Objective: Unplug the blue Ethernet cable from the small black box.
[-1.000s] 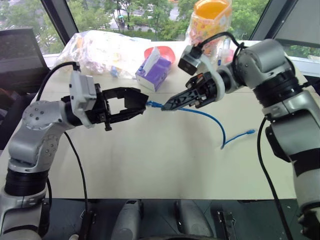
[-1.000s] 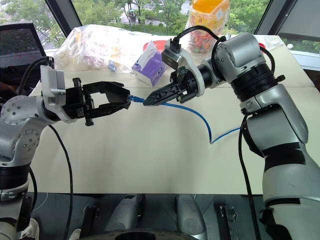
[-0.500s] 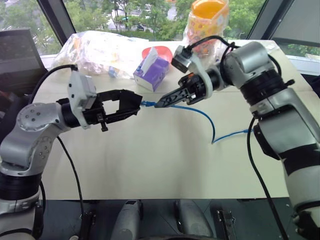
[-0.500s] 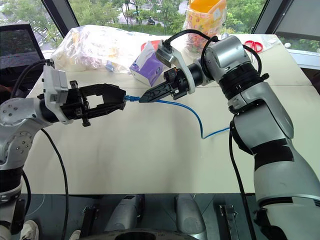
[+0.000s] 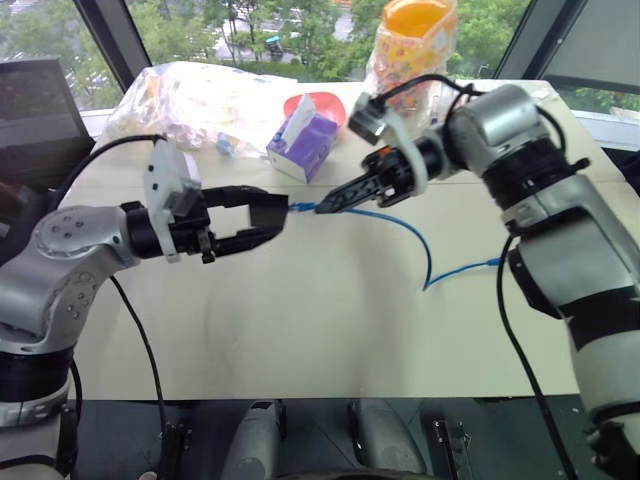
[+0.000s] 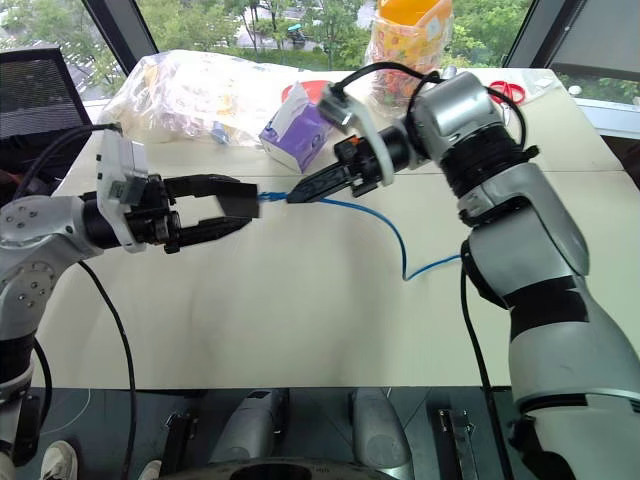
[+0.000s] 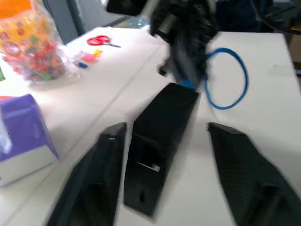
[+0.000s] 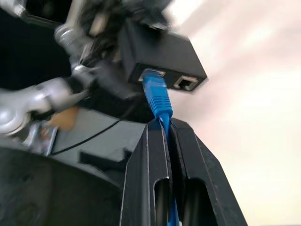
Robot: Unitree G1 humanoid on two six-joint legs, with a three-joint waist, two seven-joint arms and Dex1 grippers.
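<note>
While the right tool (image 5: 330, 205) stays clenched on the blue Ethernet cable (image 5: 400, 224) just behind its plug, the left tool (image 5: 268, 213) stands released, its fingers spread on either side of the small black box (image 7: 159, 141). From the left wrist, the box lies between the two parted fingers (image 7: 96, 183), close beside one and apart from the other, and whether it touches either I cannot tell. From the right wrist, the plug sits in one of two ports on the box's face, directly ahead of the pinched fingertips, a detail the head views hide. Those head views show instead the cable trailing from the right tool in a loop onto the counter (image 5: 330, 330) beyond it. Behind both tools stand a purple tissue box (image 5: 304, 143) and a bag of sweets (image 5: 415, 40).
</note>
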